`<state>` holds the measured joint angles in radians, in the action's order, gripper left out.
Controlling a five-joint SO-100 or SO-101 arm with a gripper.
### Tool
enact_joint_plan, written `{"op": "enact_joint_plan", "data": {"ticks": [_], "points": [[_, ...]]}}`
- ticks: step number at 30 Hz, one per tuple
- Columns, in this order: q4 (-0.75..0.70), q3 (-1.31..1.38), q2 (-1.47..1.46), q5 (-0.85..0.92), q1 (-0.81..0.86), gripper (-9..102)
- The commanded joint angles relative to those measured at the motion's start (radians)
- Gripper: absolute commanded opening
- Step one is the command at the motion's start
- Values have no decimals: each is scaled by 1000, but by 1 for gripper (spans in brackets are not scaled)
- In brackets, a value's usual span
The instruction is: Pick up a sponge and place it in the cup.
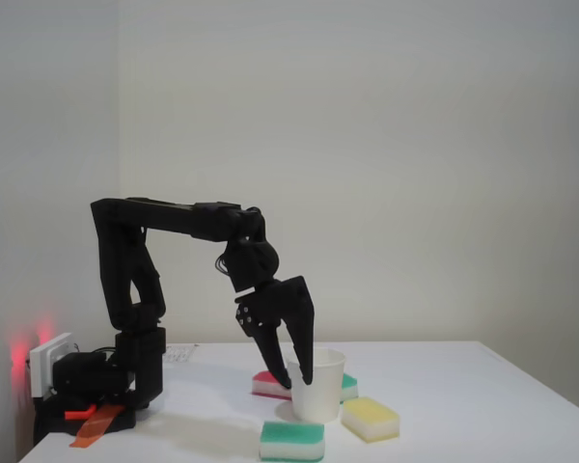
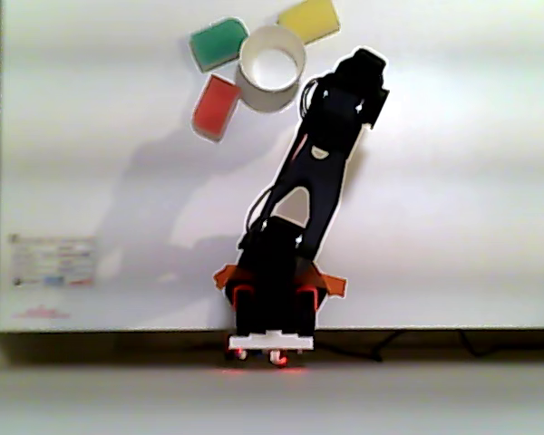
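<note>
A black robot arm reaches over a white table (image 1: 521,386). In the fixed view its hand (image 1: 297,379) points down with the two fingers spread apart and nothing between them; the tips sit at the near-left rim of the white cup (image 1: 320,386).

The sponge (image 1: 291,441), green over white, lies flat on the table in front of the cup. In the other view, which looks down, the sponge (image 2: 218,43) lies at about 10 o'clock from the cup (image 2: 272,67), just beside it. A yellow sponge (image 2: 309,19) lies at 1 o'clock and a red sponge (image 2: 216,107) at 8 o'clock.

The cup looks empty from above, so the task seems barely begun: grasping, lifting and dropping the sponge are all left.

From above, the arm's wrist hides the hand. In the fixed view the cup covers part of the red sponge, and a green edge behind the cup is too hidden to identify.
</note>
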<state>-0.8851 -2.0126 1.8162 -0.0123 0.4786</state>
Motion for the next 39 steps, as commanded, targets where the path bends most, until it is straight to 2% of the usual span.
{"op": "enact_joint_plan", "data": {"ticks": [1, 6, 8, 16, 29, 39], "points": [[35, -48, 58, 40, 37, 18], [152, -121, 63, 143, 60, 43], [190, -137, 61, 176, 63, 49], [313, -124, -18, 238, 58, 54], [347, 77, -275, 155, 21, 53], [405, 40, -291, 143, 12, 50]]}}
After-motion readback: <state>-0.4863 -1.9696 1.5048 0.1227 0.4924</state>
